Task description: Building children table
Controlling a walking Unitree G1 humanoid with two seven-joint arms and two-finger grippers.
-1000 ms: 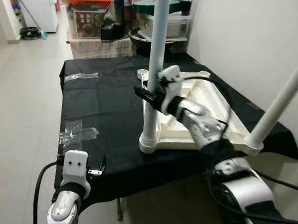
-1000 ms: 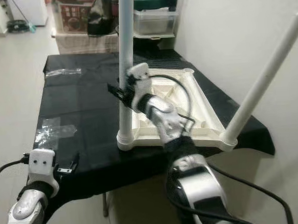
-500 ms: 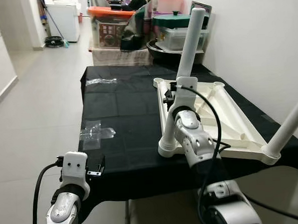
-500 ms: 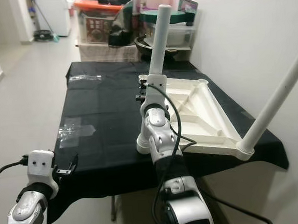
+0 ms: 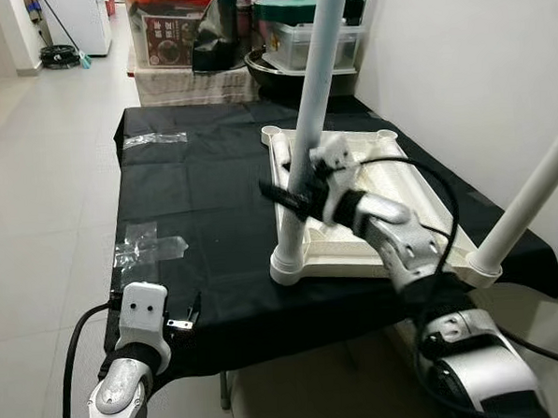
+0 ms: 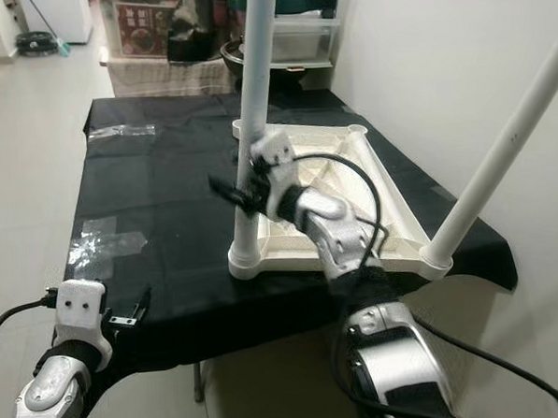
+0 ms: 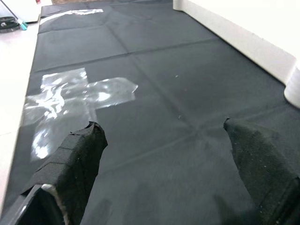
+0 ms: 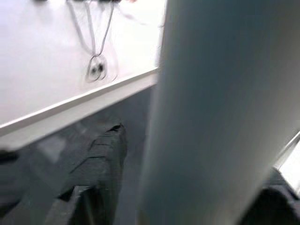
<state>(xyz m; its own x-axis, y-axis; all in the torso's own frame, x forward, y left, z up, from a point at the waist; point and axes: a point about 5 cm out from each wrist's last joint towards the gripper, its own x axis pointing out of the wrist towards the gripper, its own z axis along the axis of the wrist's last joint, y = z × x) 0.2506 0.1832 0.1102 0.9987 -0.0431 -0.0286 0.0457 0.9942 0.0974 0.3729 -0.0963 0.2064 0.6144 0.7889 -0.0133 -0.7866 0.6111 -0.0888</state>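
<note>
Looking across the frame, you see a counter (image 5: 203,194) draped in black cloth, and on it, right of centre, the white children's table top (image 5: 373,218) lying upside down. One white leg (image 5: 308,133) rises from its near left corner, leaning slightly toward the upper right of the frame; a second leg (image 5: 531,196) slants up at the right edge from the near right corner.

Your right gripper (image 5: 292,197) sits at the middle of the frame, against the near left leg about halfway up. In the right wrist view the leg (image 8: 220,112) stands between the two black fingers (image 8: 101,159), one on each side, so the gripper is spread around the pole; whether the fingers actually press on it, you cannot tell.

Your left gripper (image 5: 180,319) hangs at the lower left, at the near edge of the counter, holding nothing. The left wrist view shows its fingers (image 7: 77,154) wide apart above the black cloth (image 7: 159,117), with patches of clear tape (image 7: 70,93) stuck to the cloth beyond them.

Storage boxes (image 5: 167,32) stand behind the counter at the top of the frame.
</note>
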